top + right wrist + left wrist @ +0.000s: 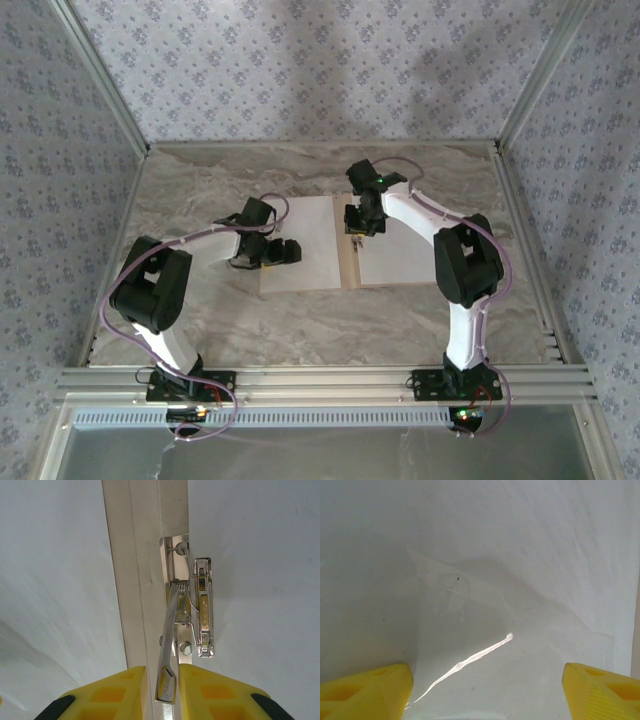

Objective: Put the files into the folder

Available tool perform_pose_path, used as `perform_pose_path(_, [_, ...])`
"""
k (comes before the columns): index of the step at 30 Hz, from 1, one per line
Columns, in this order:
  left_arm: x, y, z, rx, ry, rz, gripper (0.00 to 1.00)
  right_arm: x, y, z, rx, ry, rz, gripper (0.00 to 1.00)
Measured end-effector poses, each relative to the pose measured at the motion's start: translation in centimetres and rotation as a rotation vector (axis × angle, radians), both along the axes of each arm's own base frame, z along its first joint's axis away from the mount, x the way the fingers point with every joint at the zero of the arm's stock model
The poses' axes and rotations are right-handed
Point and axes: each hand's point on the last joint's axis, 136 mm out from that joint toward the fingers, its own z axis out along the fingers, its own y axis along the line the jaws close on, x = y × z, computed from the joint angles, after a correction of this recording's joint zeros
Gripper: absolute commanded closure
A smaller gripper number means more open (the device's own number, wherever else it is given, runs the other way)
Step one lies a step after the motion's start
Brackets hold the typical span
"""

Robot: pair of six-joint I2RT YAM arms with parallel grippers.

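Your right gripper [162, 692] is part open around the clip lever [169, 640], the thin metal arm rising from the clip [202, 610] beside the folder's tan centre strip. The folder [130, 570] lies open on the table [200, 200]. The files rest flat on it, one per leaf: left sheet [312, 225], right sheet [400, 255]. Your left gripper [487, 685] hangs over the left sheet, its jaws wide apart, holding nothing.
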Motion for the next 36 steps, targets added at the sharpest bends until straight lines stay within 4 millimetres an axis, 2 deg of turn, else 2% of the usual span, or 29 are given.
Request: perform_pose_path(36, [0.09, -0.03, -0.03, 0.014, 0.025, 0.0, 0.19, -0.47, -0.24, -0.53, -0.017, 0.023, 0.03, 0.9])
